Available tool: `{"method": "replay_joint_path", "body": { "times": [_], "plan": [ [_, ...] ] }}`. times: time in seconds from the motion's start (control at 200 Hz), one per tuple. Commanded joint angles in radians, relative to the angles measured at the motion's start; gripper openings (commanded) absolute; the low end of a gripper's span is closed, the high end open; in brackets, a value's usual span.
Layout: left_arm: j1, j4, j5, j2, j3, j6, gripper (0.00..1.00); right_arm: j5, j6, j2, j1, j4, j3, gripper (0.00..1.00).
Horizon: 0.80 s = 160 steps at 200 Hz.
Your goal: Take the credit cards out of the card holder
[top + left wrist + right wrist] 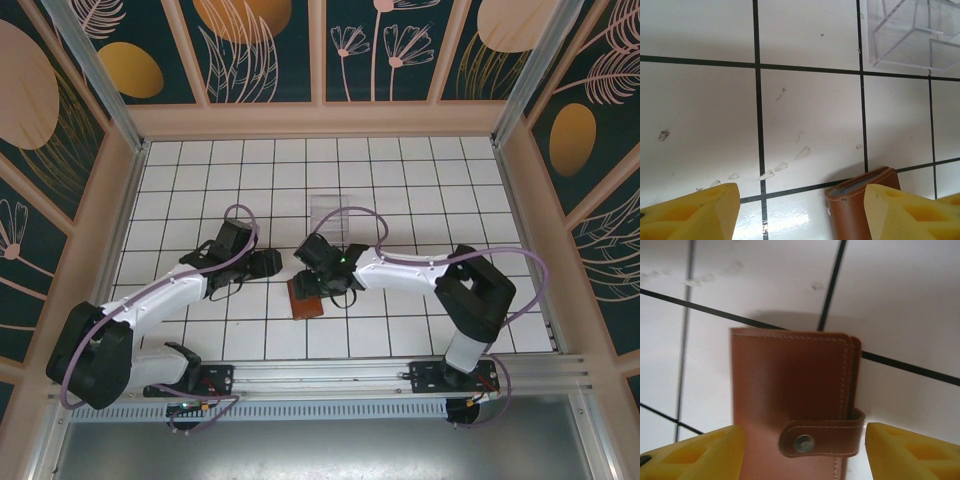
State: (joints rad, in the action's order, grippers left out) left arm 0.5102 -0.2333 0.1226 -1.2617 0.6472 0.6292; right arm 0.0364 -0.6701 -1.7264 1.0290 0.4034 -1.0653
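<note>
The card holder (790, 390) is a reddish-brown leather wallet lying flat on the white tiles, folded closed with its tab (822, 439) snapped over the edge. The credit cards are hidden inside it. My right gripper (802, 455) hangs just above it, open, one yellow finger (695, 455) on each side of the holder. From above, the holder (308, 302) lies below the right gripper (312, 275). My left gripper (272, 262) is open a little to the left. In its wrist view the left gripper (800, 215) has the holder's corner (855, 210) beside its right finger (910, 212).
A clear plastic tray (330, 212) stands a few tiles beyond the grippers, and its corner (912, 35) shows at the left wrist view's top right. Wooden walls close in the tiled floor (420, 180) at the back and sides.
</note>
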Motion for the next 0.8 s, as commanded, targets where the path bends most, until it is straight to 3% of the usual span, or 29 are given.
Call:
{"method": "replay_joint_path", "body": {
  "times": [0.0,0.315,0.535,0.796],
  "plan": [
    [-0.006,-0.027,0.015,0.015,0.007,-0.001,0.67,-0.066,-0.051,-0.031,0.011,0.073,-0.035,0.64],
    [-0.004,-0.017,0.004,-0.003,0.012,-0.008,0.67,-0.122,-0.068,-0.011,0.001,0.066,-0.005,0.53],
    [-0.001,-0.027,0.006,0.008,0.02,0.006,0.67,-0.098,-0.077,0.017,-0.004,0.042,0.013,0.38],
    [0.021,-0.037,-0.003,0.014,0.029,0.023,0.66,-0.116,-0.071,0.033,-0.016,0.059,0.014,0.36]
  ]
}}
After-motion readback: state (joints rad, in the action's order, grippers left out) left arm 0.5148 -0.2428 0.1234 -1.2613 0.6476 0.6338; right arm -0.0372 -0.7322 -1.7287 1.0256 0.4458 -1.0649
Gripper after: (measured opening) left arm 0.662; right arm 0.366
